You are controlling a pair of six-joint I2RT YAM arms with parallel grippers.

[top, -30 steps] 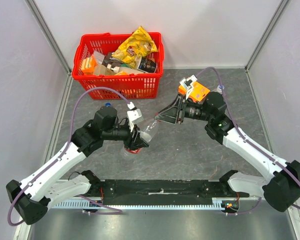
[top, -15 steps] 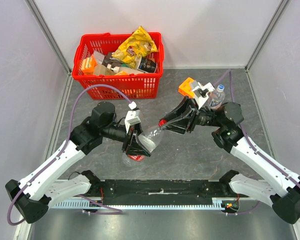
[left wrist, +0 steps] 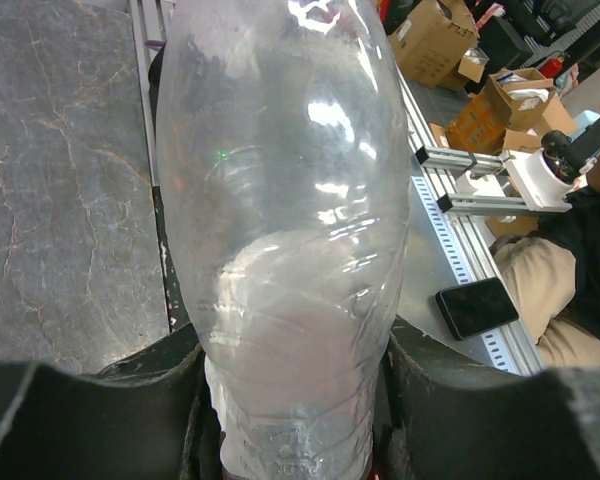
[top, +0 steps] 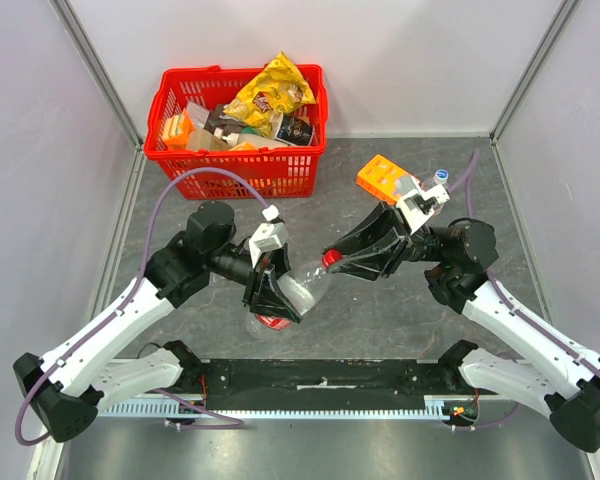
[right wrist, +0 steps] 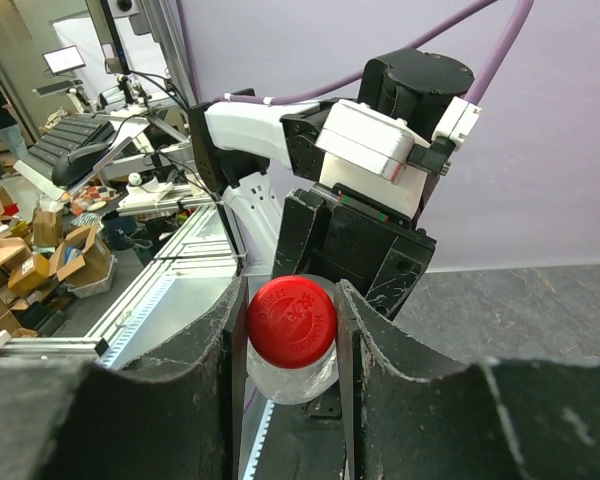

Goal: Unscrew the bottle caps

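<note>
Clear plastic fills the left wrist view: the bottle (left wrist: 280,200) is clamped low on its body, near its red label, by the left end effector (left wrist: 290,425). It hangs off the table (top: 380,310), tilted so that the neck points into the right end effector (right wrist: 292,330). That end effector is closed on the red cap (right wrist: 292,322), one finger on each side. A short length of clear neck shows just below the cap, so it looks seated; whether the thread has loosened cannot be told. I judge this first cap in hand but not off. A second bottle (top: 439,181) stands behind the right end effector, capped. No third bottle is visible, so most of the task appears left.
</note>
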